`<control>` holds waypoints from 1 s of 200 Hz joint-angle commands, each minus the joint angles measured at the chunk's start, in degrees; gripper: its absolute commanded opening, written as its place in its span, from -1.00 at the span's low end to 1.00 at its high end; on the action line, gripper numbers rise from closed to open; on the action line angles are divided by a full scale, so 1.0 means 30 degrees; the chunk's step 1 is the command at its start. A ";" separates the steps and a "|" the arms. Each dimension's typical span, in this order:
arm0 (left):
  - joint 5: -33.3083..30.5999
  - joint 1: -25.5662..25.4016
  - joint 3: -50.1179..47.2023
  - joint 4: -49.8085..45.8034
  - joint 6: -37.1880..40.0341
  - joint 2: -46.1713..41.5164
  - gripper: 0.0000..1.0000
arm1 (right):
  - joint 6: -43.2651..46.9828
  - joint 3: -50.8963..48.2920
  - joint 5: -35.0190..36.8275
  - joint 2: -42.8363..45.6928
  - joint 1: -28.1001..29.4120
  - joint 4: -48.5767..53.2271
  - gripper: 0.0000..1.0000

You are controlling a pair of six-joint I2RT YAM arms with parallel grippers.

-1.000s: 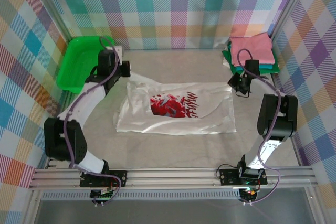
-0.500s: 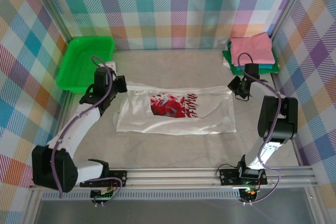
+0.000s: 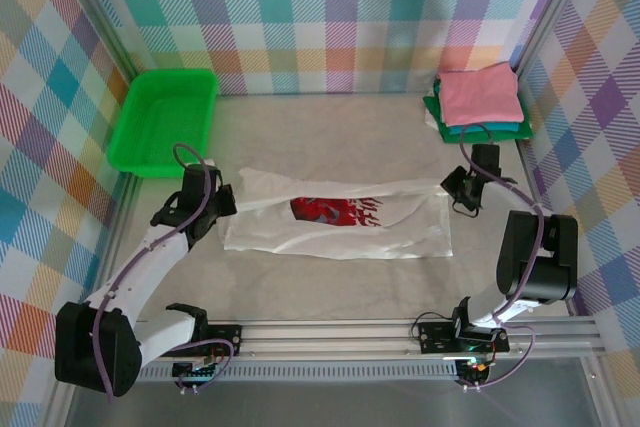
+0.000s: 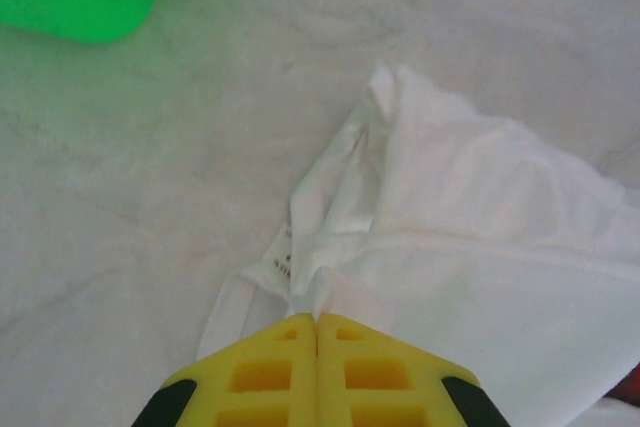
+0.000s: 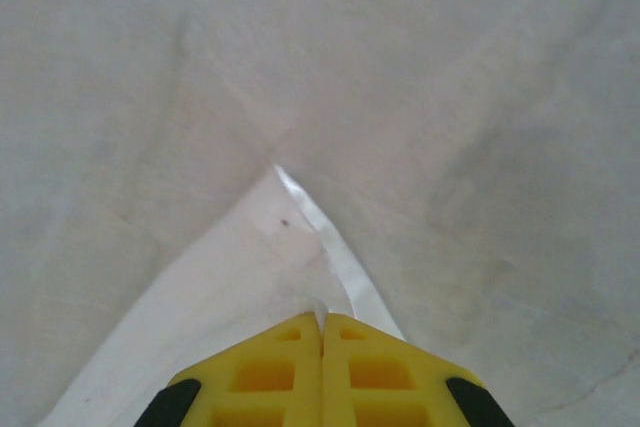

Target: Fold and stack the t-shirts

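right now my left gripper (image 4: 318, 319) pinches the white shirt (image 3: 340, 232) at its left edge, my right gripper (image 5: 322, 317) its right corner; it lies mid-table, the folded shirts (image 3: 478, 97) stacked far right.

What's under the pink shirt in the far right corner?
A teal shirt, then a green shirt; just their edges stick out past the pink shirt. A bit of something white also sticks out at the left.
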State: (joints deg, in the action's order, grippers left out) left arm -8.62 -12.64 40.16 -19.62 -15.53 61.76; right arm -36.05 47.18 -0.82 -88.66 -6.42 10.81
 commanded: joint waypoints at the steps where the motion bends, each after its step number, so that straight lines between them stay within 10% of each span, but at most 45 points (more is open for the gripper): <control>1: 0.0180 -0.0238 -0.0321 -0.0443 -0.0987 -0.1311 -1.00 | -0.0543 -0.0550 0.0155 0.0169 -0.0141 -0.0782 -1.00; 131: 0.2764 -0.2115 0.0177 -0.4308 -0.3455 -0.1421 -1.00 | -0.0209 -0.1881 0.0282 0.2222 -0.0133 0.1251 -0.56; 163: 0.2657 -0.2957 -0.0244 -0.5355 -0.3675 -0.3472 0.08 | -0.0282 -0.1661 0.0202 0.2583 -0.0127 0.1787 -0.31; 200: 0.3405 -0.2966 0.0793 -0.4138 -0.2449 -0.3035 0.09 | 0.0906 0.0791 -0.0706 0.2606 0.1609 0.2777 -0.29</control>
State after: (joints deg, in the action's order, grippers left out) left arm -0.01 -20.99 39.70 -33.50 -25.41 49.71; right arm -36.47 42.85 -1.54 -81.65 -5.58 16.58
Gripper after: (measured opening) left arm 0.569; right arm 0.355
